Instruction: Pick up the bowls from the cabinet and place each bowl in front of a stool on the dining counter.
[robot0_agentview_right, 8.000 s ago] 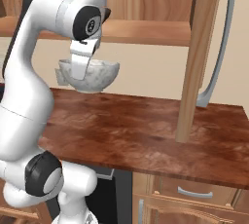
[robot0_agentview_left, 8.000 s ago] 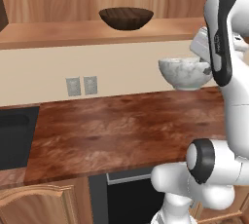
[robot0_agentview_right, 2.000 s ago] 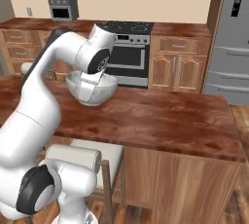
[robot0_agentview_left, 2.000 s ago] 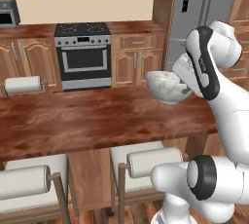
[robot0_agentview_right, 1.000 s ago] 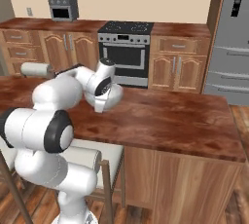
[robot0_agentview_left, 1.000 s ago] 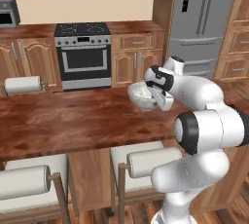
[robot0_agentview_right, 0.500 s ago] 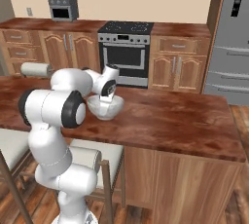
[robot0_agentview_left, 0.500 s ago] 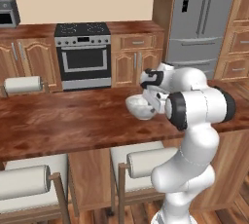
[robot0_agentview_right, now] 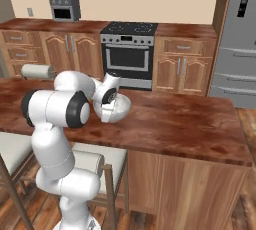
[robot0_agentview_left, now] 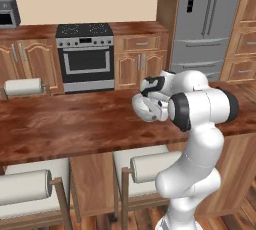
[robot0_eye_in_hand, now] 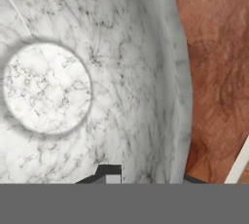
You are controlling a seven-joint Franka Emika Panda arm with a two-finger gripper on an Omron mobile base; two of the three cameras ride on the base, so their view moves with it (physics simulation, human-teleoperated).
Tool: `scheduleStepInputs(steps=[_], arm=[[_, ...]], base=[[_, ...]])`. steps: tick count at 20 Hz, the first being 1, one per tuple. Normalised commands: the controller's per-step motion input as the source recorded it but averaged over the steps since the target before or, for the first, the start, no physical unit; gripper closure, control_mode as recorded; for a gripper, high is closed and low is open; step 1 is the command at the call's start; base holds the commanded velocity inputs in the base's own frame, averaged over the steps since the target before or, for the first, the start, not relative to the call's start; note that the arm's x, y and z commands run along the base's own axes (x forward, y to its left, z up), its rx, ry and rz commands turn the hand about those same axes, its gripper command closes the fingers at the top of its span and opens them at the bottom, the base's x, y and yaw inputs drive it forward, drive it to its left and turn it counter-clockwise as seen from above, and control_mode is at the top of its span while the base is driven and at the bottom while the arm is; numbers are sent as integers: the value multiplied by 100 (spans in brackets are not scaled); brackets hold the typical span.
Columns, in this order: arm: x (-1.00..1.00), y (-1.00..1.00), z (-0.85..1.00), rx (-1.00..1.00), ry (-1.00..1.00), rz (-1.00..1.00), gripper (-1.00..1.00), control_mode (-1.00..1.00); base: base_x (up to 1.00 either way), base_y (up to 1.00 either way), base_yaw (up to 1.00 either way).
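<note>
The stone bowl (robot0_agentview_right: 119, 109) is tilted over the dining counter (robot0_agentview_right: 190, 124) at the stool's (robot0_agentview_left: 155, 166) twelve o'clock, its rim straddled by the gripper (robot0_eye_in_hand: 146, 179), grip indeterminable; the second bowl is judged outstanding.

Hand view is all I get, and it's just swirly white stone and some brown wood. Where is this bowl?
Observer: The stone bowl is tilted over the dining counter, and the arm is bent low over it.
Operator: Is there a seat near it?
Observer: Yes, a cushioned stool stands on the robot's side of the counter, just below the bowl.
Operator: What's behind the counter?
Observer: A steel oven between wooden cupboards, with a big grey fridge further along that wall.
</note>
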Motion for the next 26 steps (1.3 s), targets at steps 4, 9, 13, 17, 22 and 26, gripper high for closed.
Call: scheduleStepInputs(steps=[4, 9, 13, 17, 22, 26], arm=[[1, 4, 0, 0, 0, 0, 100, -100], [0, 0, 0, 0, 0, 0, 100, -100], [0, 0, 0, 0, 0, 0, 100, -100], [0, 0, 0, 0, 0, 0, 100, -100], [0, 0, 0, 0, 0, 0, 100, -100], [0, 0, 0, 0, 0, 0, -100, -100]], base=[[0, 0, 0], [0, 0, 0], [0, 0, 0], [0, 0, 0], [0, 0, 0], [0, 0, 0]])
